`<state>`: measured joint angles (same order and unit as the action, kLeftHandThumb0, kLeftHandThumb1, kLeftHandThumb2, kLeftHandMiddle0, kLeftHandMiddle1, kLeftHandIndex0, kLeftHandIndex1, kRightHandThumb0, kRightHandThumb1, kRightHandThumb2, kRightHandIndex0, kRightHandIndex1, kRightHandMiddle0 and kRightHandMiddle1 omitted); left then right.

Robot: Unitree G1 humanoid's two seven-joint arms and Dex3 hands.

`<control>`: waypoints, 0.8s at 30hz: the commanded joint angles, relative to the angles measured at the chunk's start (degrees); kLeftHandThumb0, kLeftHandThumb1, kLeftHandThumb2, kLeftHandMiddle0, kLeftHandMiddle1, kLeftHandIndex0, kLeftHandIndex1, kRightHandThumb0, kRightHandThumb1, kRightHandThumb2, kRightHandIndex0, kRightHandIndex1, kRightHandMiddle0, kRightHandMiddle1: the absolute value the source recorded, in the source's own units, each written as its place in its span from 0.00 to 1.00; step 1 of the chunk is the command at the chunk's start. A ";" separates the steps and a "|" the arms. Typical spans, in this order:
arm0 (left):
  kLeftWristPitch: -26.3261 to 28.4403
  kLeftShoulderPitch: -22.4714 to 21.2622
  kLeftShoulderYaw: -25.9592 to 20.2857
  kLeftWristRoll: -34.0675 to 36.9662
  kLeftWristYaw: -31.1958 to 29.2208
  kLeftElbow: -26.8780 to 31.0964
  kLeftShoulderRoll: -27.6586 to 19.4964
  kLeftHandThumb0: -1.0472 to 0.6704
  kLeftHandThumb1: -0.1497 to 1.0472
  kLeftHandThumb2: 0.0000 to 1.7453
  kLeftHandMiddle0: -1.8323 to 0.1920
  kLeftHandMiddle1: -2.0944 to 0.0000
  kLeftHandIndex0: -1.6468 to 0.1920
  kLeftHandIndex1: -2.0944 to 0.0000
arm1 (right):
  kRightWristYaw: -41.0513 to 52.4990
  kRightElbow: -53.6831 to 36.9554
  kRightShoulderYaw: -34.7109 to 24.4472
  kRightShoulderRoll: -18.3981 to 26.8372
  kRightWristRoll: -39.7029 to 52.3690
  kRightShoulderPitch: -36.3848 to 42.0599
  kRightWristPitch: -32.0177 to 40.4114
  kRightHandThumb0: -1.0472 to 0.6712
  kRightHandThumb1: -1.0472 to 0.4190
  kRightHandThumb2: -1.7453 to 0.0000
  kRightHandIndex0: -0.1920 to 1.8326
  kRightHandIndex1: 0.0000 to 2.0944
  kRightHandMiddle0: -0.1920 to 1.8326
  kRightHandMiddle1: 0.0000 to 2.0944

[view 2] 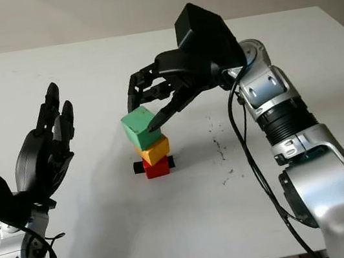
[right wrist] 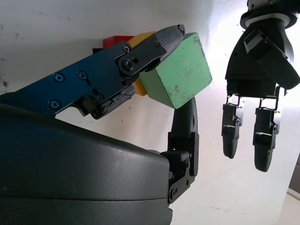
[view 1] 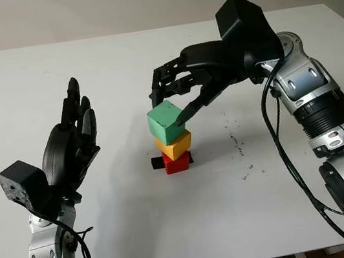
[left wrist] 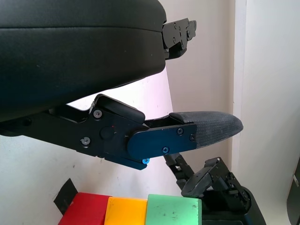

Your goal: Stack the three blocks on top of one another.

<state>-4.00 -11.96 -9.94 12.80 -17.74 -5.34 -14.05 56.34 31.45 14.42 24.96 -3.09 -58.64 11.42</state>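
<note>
A red block stands on a black tape mark at the middle of the white table. A yellow block sits on the red one, turned a little. The green block is on top of the yellow one and tilted. My right hand reaches in from the right and is shut on the green block, thumb on its near right face, the other fingers curled over its far side. My left hand is open, raised at the left, well apart from the stack.
Small dark specks dot the table right of the stack. The right arm's cable hangs down beside the forearm. The table's far edge meets a pale wall.
</note>
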 commanded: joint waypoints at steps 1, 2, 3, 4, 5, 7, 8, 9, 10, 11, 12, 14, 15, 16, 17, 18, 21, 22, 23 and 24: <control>-0.58 0.02 -0.16 0.04 0.08 0.10 0.09 0.15 1.00 0.32 1.00 1.00 1.00 1.00 | -0.19 -1.18 -0.16 0.90 -0.61 0.54 -0.34 0.33 0.10 0.97 0.20 0.02 0.27 0.74; -0.74 0.03 -0.13 -0.05 0.10 0.04 0.10 0.16 1.00 0.32 1.00 1.00 1.00 1.00 | -0.19 -1.61 0.04 1.02 -0.96 0.52 0.34 0.31 0.11 0.97 0.18 0.01 0.23 0.70; -0.84 0.05 -0.11 -0.11 0.09 0.01 0.07 0.16 1.00 0.32 1.00 0.99 1.00 1.00 | -0.15 -1.95 0.14 1.08 -1.23 0.52 0.87 0.28 0.12 0.97 0.15 0.01 0.17 0.62; -0.89 0.08 -0.09 -0.06 0.01 0.01 0.04 0.16 1.00 0.32 1.00 0.99 1.00 1.00 | -0.27 -2.57 0.36 1.22 -1.76 0.65 1.05 0.26 0.12 0.97 0.13 0.01 0.15 0.58; -0.86 0.12 -0.07 -0.05 -0.09 0.09 -0.05 0.16 1.00 0.32 1.00 1.00 1.00 1.00 | -0.22 -3.39 0.85 1.46 -2.53 0.73 1.06 0.24 0.13 0.97 0.12 0.01 0.13 0.53; -0.93 0.19 -0.09 -0.03 -0.28 0.11 -0.20 0.16 1.00 0.32 1.00 1.00 1.00 1.00 | 0.04 -4.75 1.33 1.77 -3.43 1.02 0.99 0.20 0.13 0.97 0.05 0.01 0.09 0.33; -0.99 0.21 -0.13 -0.04 -0.38 0.07 -0.27 0.16 1.00 0.32 1.00 1.00 1.00 1.00 | 0.20 -5.40 1.37 1.87 -3.62 1.26 1.03 0.19 0.13 0.97 0.03 0.01 0.08 0.25; -1.02 0.18 -0.16 -0.07 -0.44 -0.01 -0.33 0.16 1.00 0.32 1.00 1.00 1.00 1.00 | 0.27 -5.84 1.33 1.95 -3.70 1.48 1.06 0.18 0.13 0.97 0.01 0.00 0.07 0.19; -1.03 0.14 -0.18 -0.11 -0.47 -0.09 -0.38 0.16 1.00 0.33 1.00 1.00 1.00 1.00 | 0.28 -6.14 1.33 2.03 -3.83 1.66 0.98 0.17 0.14 0.97 0.01 0.00 0.06 0.15; -1.01 0.08 -0.20 -0.14 -0.44 -0.17 -0.38 0.16 1.00 0.33 1.00 1.00 1.00 1.00 | 0.27 -6.40 1.38 2.17 -4.03 1.80 0.64 0.16 0.14 0.97 0.00 0.00 0.06 0.13; -0.90 0.02 -0.24 -0.07 -0.42 -0.23 -0.36 0.16 1.00 0.33 1.00 1.00 1.00 1.00 | 0.32 -6.64 1.48 2.35 -4.28 1.92 0.03 0.15 0.14 0.97 0.00 0.00 0.05 0.12; -0.91 -0.07 -0.32 0.00 -0.32 -0.38 -0.29 0.16 1.00 0.32 1.00 1.00 1.00 1.00 | 0.69 -7.17 1.61 2.67 -4.57 2.01 -0.78 0.13 0.13 0.97 0.00 0.00 0.03 0.09; -0.99 -0.11 -0.36 0.02 -0.31 -0.50 -0.28 0.16 1.00 0.32 1.00 1.00 1.00 1.00 | 0.91 -7.37 1.51 2.77 -4.49 2.09 -1.12 0.13 0.13 0.97 0.00 0.00 0.02 0.09; -1.07 -0.15 -0.38 0.02 -0.31 -0.61 -0.27 0.16 1.00 0.32 1.00 0.99 1.00 1.00 | 1.06 -7.49 1.41 2.81 -4.43 2.16 -1.31 0.12 0.13 0.97 0.00 0.00 0.01 0.08; -1.19 -0.21 -0.43 0.13 -0.48 -0.80 -0.32 0.16 1.00 0.32 1.00 1.00 1.00 1.00 | 1.42 -7.69 1.42 2.98 -4.39 2.21 -1.62 0.12 0.13 0.97 0.00 0.00 0.01 0.07; -1.39 -0.27 -0.45 0.13 -0.54 -0.99 -0.34 0.16 1.00 0.32 1.00 1.00 1.00 1.00 | 1.79 -7.60 1.34 3.11 -4.22 2.33 -2.51 0.11 0.13 0.97 0.00 0.00 0.00 0.06; -1.70 -0.40 -0.43 0.05 -0.67 -1.31 -0.46 0.16 1.00 0.32 1.00 1.00 1.00 1.00 | 2.80 -7.39 1.37 3.60 -4.20 2.49 -4.36 0.08 0.12 0.97 0.00 0.00 0.00 0.01; -1.74 -0.45 -0.41 0.06 -0.73 -1.36 -0.47 0.16 1.00 0.32 1.00 1.00 1.00 1.00 | 3.16 -7.49 1.31 3.81 -4.18 2.56 -4.62 0.07 0.11 0.97 0.00 0.00 0.00 0.00; -1.73 -0.47 -0.39 0.12 -0.75 -1.34 -0.43 0.16 1.00 0.32 1.00 1.00 1.00 1.00 | 3.62 -7.69 0.96 3.99 -3.74 2.77 -4.91 0.07 0.11 0.97 0.00 0.00 0.00 0.00; -1.73 -0.49 -0.38 0.17 -0.77 -1.33 -0.41 0.16 1.00 0.32 1.00 1.00 1.00 1.00 | 3.92 -7.78 0.68 4.10 -3.40 2.91 -5.13 0.06 0.11 0.97 0.00 0.00 0.00 0.00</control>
<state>-5.20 -11.97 -10.04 12.86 -18.32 -6.60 -14.16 59.82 24.53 15.77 28.14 -7.04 -56.03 6.98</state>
